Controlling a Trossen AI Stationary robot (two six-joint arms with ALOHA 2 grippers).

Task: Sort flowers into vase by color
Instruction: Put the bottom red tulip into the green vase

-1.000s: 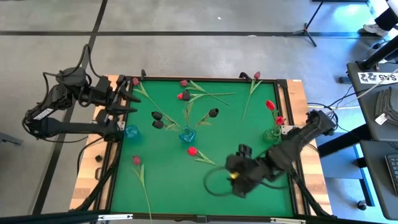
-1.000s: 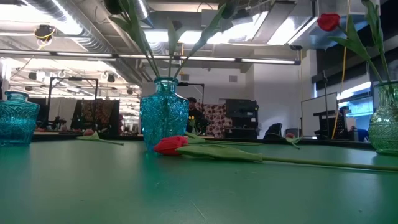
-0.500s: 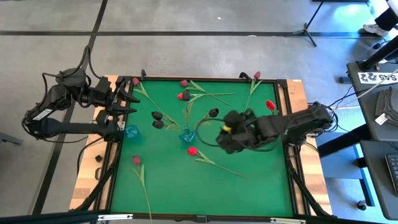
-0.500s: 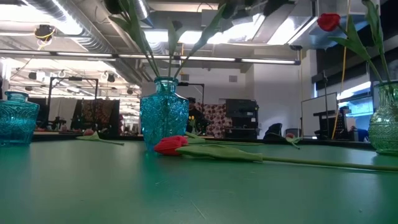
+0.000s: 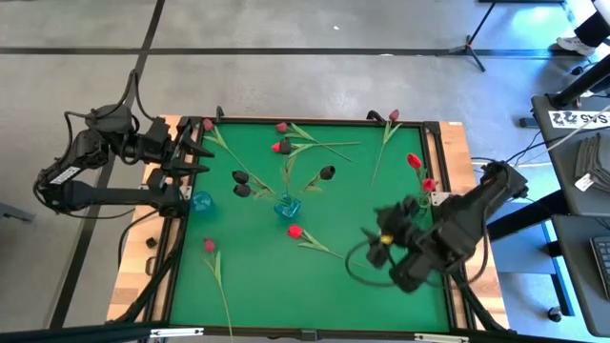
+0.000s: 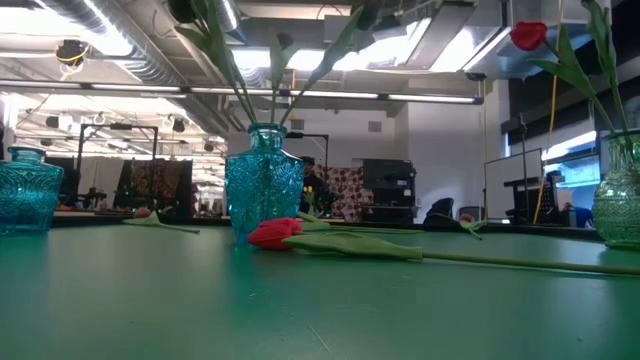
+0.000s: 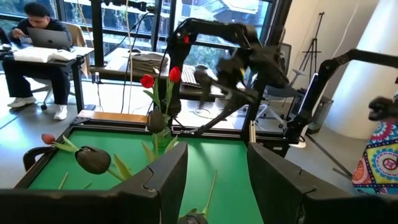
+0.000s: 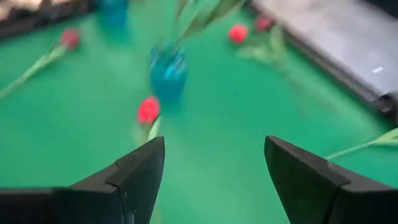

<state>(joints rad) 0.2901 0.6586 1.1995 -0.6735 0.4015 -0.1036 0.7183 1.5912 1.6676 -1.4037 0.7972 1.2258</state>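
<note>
Artificial tulips lie scattered on the green mat. A red one [image 5: 294,231] lies near the middle, its head [image 8: 148,110] ahead of my open right gripper [image 8: 214,148], which hovers above the mat [image 5: 381,238] holding nothing. A pink-maroon tulip [image 5: 209,246] lies toward the near left. The blue centre vase [image 5: 286,206] [image 6: 263,190] holds near-black tulips [image 5: 327,172]. A clear vase [image 5: 416,205] on the right holds two red tulips [image 5: 413,160]. More tulips [image 5: 281,127] lie along the far edge. My left gripper [image 5: 195,152] [image 7: 216,152] waits open at the left edge.
A small blue vase [image 5: 201,201] [image 6: 25,190] stands by the left edge without flowers. The mat's raised dark frame [image 5: 438,124] runs around it. Bare green mat [image 5: 276,286] lies toward the near edge. A person sits at a desk [image 7: 34,37] beyond the table.
My right gripper swung from the near right part of the mat up toward the centre vase, then back toward the near right, staying open and taking nothing. The flowers, the vases and my left arm kept still.
</note>
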